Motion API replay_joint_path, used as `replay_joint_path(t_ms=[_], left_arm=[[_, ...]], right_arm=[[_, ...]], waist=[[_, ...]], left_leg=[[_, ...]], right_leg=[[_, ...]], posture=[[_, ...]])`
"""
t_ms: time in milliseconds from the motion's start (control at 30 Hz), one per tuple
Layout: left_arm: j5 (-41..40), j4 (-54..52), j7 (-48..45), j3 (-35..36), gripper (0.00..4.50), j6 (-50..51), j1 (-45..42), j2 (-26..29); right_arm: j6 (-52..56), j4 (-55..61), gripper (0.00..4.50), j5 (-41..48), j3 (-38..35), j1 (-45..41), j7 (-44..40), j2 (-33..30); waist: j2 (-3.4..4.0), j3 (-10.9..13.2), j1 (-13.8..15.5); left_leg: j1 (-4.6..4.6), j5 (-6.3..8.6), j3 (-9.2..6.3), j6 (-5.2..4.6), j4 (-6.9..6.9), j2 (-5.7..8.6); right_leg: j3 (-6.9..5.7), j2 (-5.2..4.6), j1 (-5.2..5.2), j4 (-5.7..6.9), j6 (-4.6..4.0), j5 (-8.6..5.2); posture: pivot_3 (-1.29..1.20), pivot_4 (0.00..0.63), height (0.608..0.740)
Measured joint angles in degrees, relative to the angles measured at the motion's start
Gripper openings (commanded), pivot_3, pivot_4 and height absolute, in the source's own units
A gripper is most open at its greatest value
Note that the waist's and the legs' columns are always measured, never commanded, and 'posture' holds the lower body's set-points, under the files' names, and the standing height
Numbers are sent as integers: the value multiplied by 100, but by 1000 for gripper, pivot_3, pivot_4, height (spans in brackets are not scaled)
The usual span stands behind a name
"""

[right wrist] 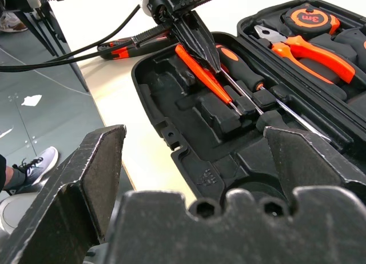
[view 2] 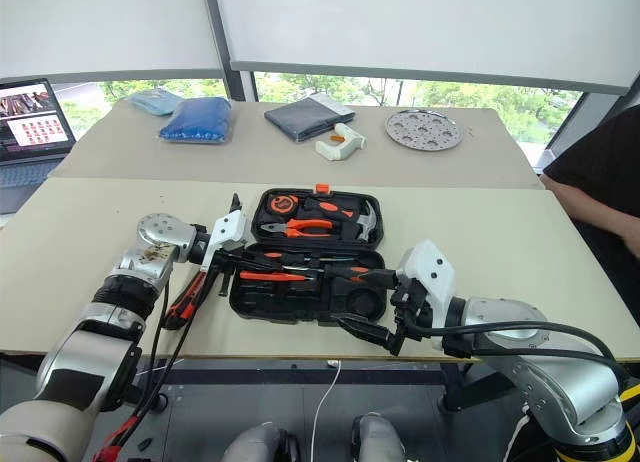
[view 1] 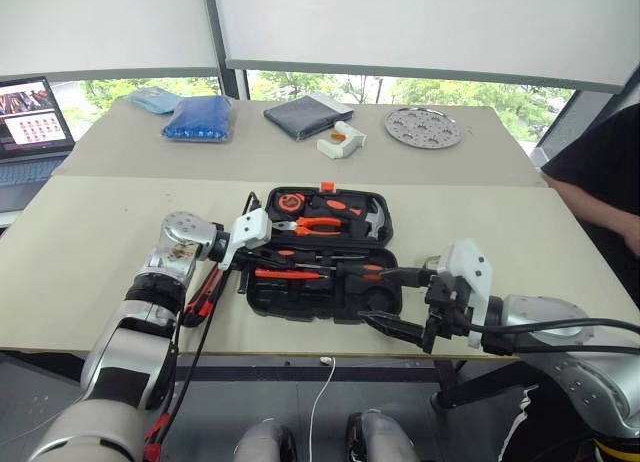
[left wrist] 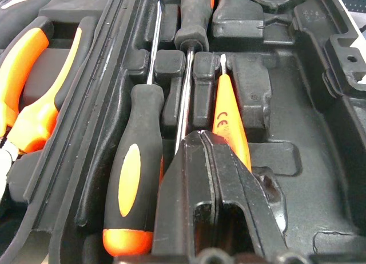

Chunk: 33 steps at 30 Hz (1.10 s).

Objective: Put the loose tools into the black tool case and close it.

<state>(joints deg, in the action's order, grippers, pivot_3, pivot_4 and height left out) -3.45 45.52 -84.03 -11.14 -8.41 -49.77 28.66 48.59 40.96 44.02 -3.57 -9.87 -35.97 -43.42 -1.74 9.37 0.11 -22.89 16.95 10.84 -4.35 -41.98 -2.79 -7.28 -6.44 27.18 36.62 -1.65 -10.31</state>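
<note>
The case (view 1: 325, 252) lies open near the table's (view 1: 90, 262) front edge. The left gripper (right wrist: 197, 38), jaws pressed together and empty, rests its tip on the red screwdriver (right wrist: 203, 75) in the case's front half. The right gripper (view 1: 400, 302), jaws wide, hangs at the case's front right corner. The knife (view 1: 203, 292) lies beside the case's left edge.

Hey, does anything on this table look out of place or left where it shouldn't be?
Yes. The utility knife lies on the table left of the open tool case, outside it, under the left arm. Inside, the screwdrivers sit in their slots; the left pincer rests shut on the slim red screwdriver.
</note>
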Motion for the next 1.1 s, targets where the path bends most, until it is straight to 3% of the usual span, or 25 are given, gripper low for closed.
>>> replay_joint_path(t_ms=[500, 1100], left_arm=[[-450, -1104, 35, 192, 27, 1089, 557, 46], [-441, -692, 453, 187, 27, 683, 602, -150]], right_arm=[[0, -1, 4500, 2, 0, -16, -3, 1], [0, 1, 4500, 10, 4, -15, -2, 3]], waist=[[0, 0, 26], [26, -25, 66]], left_leg=[[-4, 0, 0, 0, 0, -1], [20, 9, -1, -14, 0, 0]], right_leg=[[-1, 1, 1, -6, 3, 1], [5, -11, -24, -5, 16, 8]], posture=[[0, 150, 718], [0, 150, 718]])
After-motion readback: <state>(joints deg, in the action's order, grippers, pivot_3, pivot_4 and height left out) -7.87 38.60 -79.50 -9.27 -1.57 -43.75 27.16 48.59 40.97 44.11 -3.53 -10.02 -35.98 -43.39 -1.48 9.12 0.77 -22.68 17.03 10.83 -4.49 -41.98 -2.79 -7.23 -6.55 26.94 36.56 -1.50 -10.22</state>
